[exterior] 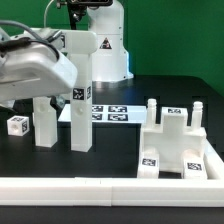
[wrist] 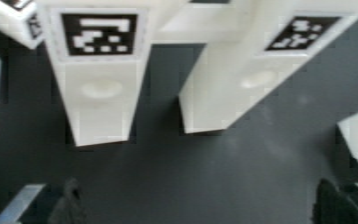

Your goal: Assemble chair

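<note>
Two chair posts stand upright on the dark tabletop (exterior: pixel 115 150), a little apart: the two legs of one frame, joined by a bar. Well off to the exterior view's right, the blocky chair piece (exterior: pixel 175 145) sits just behind the long white rail (exterior: pixel 110 187). The marker board (exterior: pixel 105 113) lies flat behind the posts. The pincer (wrist: pixel 197 205) hangs wide open and empty, facing both posts and touching neither. The next move calls for taking the open jaws clear of the frame, toward the exterior view's left, so it does not tip.
</note>
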